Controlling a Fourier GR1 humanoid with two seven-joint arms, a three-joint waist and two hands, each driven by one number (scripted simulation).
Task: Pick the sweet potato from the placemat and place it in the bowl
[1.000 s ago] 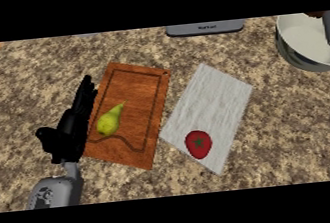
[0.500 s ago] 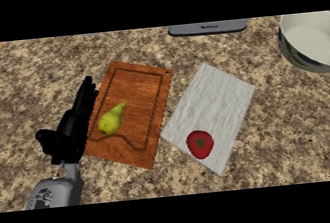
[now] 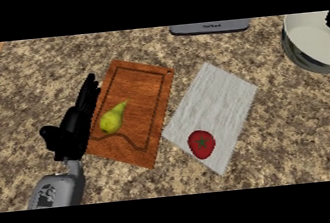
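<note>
Your left hand (image 3: pixel 72 135) holds its fingers straight and empty at the left edge of the board (image 3: pixel 142 93); the tomato (image 3: pixel 202 143) lies on the placemat (image 3: pixel 215 96).

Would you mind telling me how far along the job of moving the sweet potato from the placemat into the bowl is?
The sweet potato has been picked and carried to the bowl; the red tomato-like item lies on the white placemat, and the bowl shows nothing inside. The right hand holds the sweet potato at the bowl; the left robot hand rests open beside the cutting board. Only placing remains.
</note>
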